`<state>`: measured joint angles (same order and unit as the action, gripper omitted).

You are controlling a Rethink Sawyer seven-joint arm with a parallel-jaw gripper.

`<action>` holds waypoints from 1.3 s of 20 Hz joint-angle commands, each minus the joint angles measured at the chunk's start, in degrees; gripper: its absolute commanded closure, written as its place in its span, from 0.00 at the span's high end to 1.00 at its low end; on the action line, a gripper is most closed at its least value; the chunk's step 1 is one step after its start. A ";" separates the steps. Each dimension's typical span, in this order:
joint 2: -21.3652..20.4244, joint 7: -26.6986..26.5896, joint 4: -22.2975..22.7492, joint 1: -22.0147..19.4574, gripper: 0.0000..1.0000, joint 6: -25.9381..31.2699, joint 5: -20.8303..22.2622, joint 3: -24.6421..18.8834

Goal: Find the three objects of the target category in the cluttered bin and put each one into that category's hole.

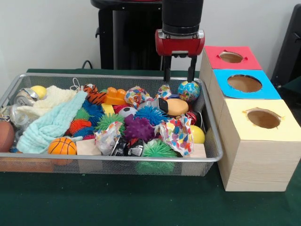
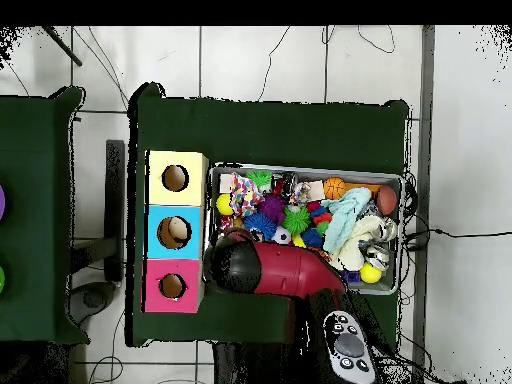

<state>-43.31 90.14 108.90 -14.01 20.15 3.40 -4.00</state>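
Two empty, parted end effector (image 1: 179, 75) prongs

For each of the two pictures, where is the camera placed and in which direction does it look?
Front view: the camera sits raised across the table, looking obliquely down into the wire bin toward the wall; the gripper, open, hangs over the bin's far edge by the globe ball.
Overhead view: the camera sits above, looking straight down at the green table; the red arm reaches in from the bottom.
Both show the bin and the row of boxes with pink, blue and yellow tops.
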 commanded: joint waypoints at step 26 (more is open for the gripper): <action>17.54 4.35 -16.29 -0.74 1.00 -7.72 3.37 -2.65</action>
<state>-30.10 90.14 96.27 -13.02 16.70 3.41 -4.00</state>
